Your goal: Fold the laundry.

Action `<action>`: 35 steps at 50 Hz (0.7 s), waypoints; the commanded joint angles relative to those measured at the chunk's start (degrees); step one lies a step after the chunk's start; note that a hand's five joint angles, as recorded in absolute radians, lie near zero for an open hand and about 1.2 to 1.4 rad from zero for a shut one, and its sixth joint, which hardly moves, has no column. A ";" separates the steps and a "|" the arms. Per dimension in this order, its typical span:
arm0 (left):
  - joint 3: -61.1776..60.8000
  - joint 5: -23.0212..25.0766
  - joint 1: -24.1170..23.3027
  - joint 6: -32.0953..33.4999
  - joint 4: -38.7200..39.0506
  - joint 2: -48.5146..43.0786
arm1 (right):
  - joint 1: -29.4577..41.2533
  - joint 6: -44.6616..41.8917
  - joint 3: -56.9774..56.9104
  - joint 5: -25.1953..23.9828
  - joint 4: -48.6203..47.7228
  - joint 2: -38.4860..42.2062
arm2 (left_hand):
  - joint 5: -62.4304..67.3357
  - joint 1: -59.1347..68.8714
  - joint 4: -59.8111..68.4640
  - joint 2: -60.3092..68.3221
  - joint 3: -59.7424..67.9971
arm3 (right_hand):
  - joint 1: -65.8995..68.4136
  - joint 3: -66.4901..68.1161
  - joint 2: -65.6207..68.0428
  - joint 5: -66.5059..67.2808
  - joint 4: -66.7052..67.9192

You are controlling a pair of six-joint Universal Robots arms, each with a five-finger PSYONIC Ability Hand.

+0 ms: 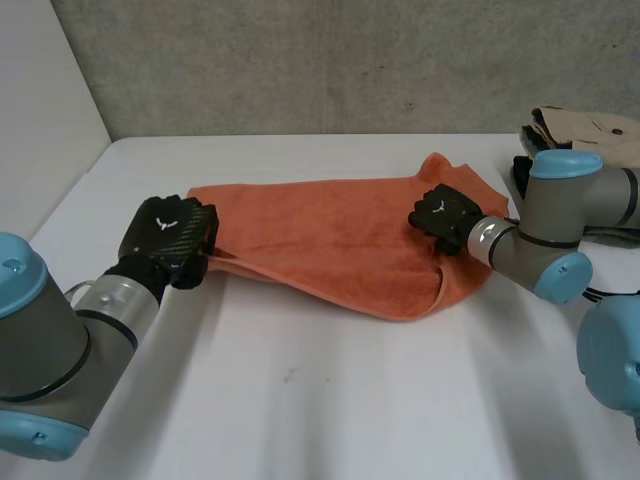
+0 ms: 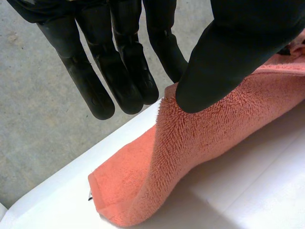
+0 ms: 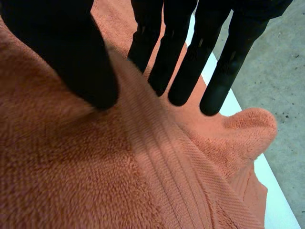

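The white worktop (image 1: 330, 400) carries one orange towel (image 1: 330, 240), lying across its middle with its left end lifted. The towel is roughly doubled, with its front edge slanting across the worktop.

The left arm (image 1: 60, 340) reaches to the towel's left end and the right arm (image 1: 560, 225) reaches to its right end. Beyond the towel's right end, behind the right arm, lies a beige cloth item (image 1: 590, 130) with something black just under it.

The left hand (image 1: 170, 238) sits at the towel's left edge. In the left wrist view its thumb (image 2: 228, 52) presses on top of a raised fold of the terry pile. Its straight fingers (image 2: 90, 81) stand on the fold's far side, so the edge is pinched between them and held slightly off the worktop.

The right hand (image 1: 445, 215) rests on the towel near its right end, just in front of a bunched-up corner. In the right wrist view its thumb (image 3: 71, 52) bears down on the pile. Its straight fingers (image 3: 190, 62) lie across a ridge of towel that rises between them and the thumb, nipping that ridge.

A flat woven band (image 3: 176, 176) crosses the towel below those fingers.

The back of each hand bears a small pale Y-shaped mark (image 1: 163, 224).
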 commanded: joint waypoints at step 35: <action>5.12 3.55 11.30 0.53 -13.44 20.19 | -6.51 4.72 43.60 17.03 10.29 -63.58 | 13.09 13.39 11.17 11.35 11.56 | 17.63 14.57 13.90 16.48 14.44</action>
